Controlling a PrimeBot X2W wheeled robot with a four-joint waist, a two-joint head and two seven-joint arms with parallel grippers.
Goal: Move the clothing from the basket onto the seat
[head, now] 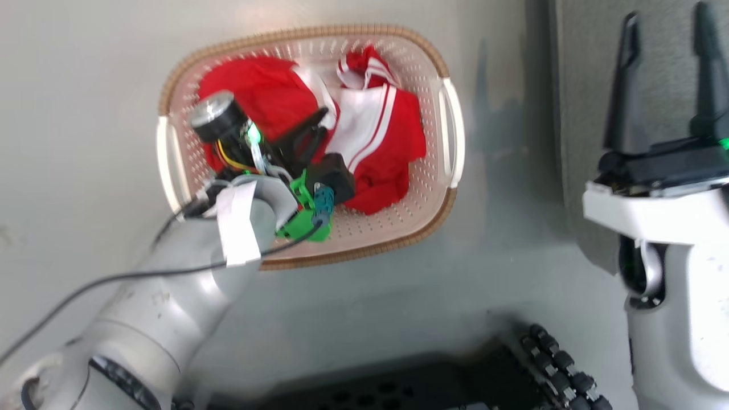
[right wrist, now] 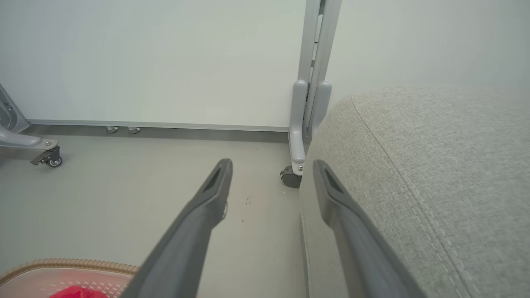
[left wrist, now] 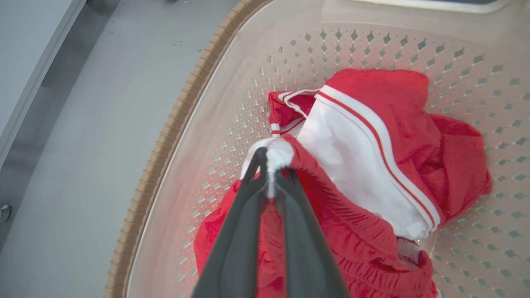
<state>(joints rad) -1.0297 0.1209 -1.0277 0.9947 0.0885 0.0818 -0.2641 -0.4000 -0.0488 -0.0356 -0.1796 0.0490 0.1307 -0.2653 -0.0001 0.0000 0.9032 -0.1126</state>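
– Two red-and-white garments, the clothing [head: 393, 142], appear to be heaped in the basket [head: 296, 33], which is set on the floor [head: 85, 114] near the seat [right wrist: 434, 174]. Has anything been taken up?
– A white-edged fold has been pinched by the left gripper [left wrist: 271, 159]; its jaws are closed on the fabric at the very tips. The fold is drawn into a small peak, but the rest lies on the basket bottom, so nothing is judged to be lifted clear yet.
– Why is an edge chosen?
– Probably because a hem bunches into something thin enough to be held between long fingers; a flat panel would be harder to catch.
– And the right gripper [right wrist: 271, 165]?
– It is held with jaws wide apart and nothing between them, beside the seat's rounded edge, well apart from the clothing. It is probably kept there so that the left arm's path is not crossed.
– What is called for next?
– A lift high enough for trailing cloth to clear the rim, it is judged; the second garment may be dragged along, since the two overlap.
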